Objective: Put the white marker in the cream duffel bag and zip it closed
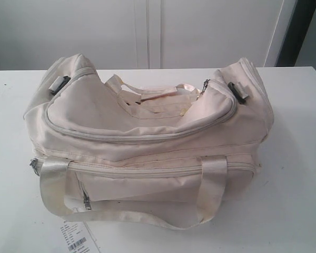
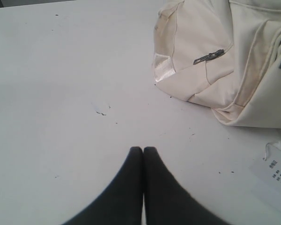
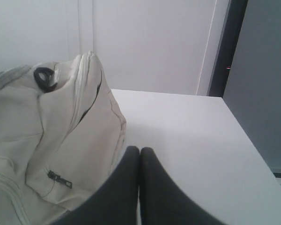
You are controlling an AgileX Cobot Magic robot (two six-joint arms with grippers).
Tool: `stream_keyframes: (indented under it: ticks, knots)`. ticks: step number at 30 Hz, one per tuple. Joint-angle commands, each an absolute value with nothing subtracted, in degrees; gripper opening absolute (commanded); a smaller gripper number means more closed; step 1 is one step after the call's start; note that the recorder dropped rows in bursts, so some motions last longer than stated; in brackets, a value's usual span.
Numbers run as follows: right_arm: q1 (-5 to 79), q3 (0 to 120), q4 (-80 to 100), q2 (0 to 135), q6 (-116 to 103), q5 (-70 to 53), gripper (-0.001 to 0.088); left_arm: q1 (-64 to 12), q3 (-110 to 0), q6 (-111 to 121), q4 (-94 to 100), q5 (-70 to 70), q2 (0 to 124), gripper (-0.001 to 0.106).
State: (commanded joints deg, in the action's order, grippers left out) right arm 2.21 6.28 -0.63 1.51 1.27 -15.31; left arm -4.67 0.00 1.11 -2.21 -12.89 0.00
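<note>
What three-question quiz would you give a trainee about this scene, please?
1. True or false: the left gripper holds the white marker.
2. What lies on the table by the cream duffel bag? A) a paper tag with a barcode B) scissors C) a cup
3. Fill in: the right gripper is ____ and holds nothing.

Key: 1 false: it is shut and empty, and the marker shows in no view. 2 A. 3 shut.
</note>
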Motion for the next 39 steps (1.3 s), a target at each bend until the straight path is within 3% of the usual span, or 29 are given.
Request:
stream_keyframes:
  ticks: [11,39]
  knots:
    - [2.21,0.15,-2.44,0.0,1.39,-15.07,0.0,-4.67,0.0,1.11,-2.21,-12.89,0.0,0.0]
    - [2.21,0.0,-2.83,0.0,1.39,-19.62,0.0,-4.67,0.0,1.11,-2.21,-12.89,0.0,0.0]
